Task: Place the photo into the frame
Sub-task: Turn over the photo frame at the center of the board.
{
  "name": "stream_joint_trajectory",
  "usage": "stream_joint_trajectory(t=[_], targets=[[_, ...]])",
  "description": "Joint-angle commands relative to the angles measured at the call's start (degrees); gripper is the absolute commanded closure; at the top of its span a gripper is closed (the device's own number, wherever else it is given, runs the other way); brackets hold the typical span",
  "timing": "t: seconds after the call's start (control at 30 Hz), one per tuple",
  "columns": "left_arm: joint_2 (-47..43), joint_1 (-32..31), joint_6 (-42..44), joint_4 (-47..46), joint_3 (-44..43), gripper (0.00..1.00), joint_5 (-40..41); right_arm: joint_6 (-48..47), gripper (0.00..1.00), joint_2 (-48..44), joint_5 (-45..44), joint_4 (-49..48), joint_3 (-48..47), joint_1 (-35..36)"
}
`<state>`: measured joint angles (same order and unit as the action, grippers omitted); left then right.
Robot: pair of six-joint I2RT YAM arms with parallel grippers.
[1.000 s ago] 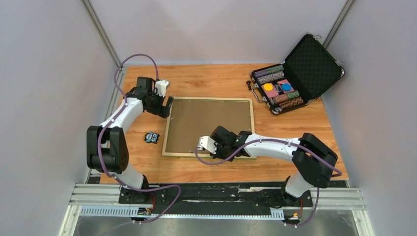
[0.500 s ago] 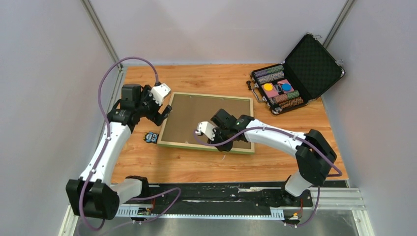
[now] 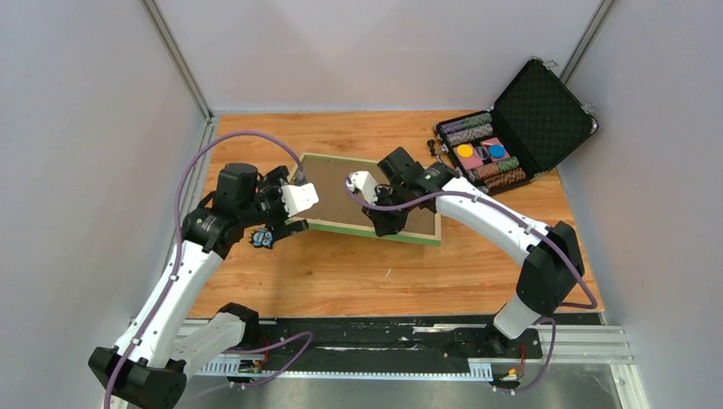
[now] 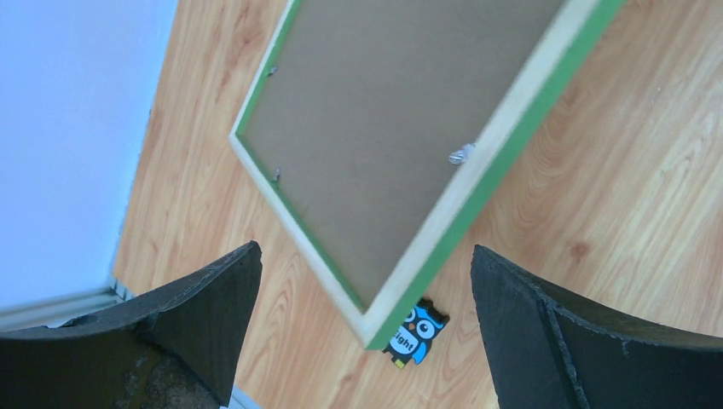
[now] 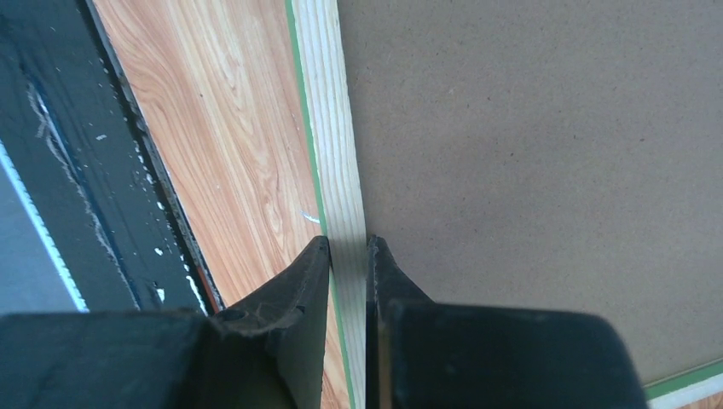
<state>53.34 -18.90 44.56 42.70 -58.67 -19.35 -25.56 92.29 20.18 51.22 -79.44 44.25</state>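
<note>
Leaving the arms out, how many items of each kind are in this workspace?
frame: 1
backing board: 1
owl card: 1
open chip case: 1
Total: 4
Small dark bits beside the case are too small to identify, so they are not counted.

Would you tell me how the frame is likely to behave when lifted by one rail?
Probably stiff: the frame looks straight though the right hand pinches only one rail, with it tilted. Likely light for its size, given thin rails and a thin backing board. Gripped near one edge, it may swing or twist.
</note>
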Motion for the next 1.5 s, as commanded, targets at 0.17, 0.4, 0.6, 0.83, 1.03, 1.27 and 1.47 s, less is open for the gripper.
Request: stream_joint_trajectory(t=[0.17,0.4,0.6,0.83,1.03,1.27,1.47], targets=[[2.5,-4.8,10.4,-1.6,1.3,0.00,0.4,1.4,1.00,3.0,8.2,6.1,-12.5,-6.8],[6.8,-10.0,15.8,-10.1,4.3,0.00,4.8,1.5,1.00,5.1,11.5,9.2,-17.1,-9.6],[13.0,-11.8,20.5,-19.0,5.2,0.03,9.6,1.6,1.00,6.3,13.8,11.1,-19.8,-11.6],[17.7,-12.6,20.2,-18.4,1.6,0.30,12.5,1.5,1.00,6.9,14.5,12.1,-20.6,-13.2],[18.3,-13.9,19.2,-17.7,0.9,0.47,14.1,1.6,1.00,6.9,14.6,12.4,-21.0,-14.0],[18.0,-14.3,18.4,-15.2,-1.0,0.70,14.6,2.3,1.00,6.2,13.4,12.5,-21.6,-14.1],[18.3,-14.4,17.6,-11.8,-3.8,0.99,15.1,3.4,0.88,4.9,12.0,12.5,-23.1,-14.1]])
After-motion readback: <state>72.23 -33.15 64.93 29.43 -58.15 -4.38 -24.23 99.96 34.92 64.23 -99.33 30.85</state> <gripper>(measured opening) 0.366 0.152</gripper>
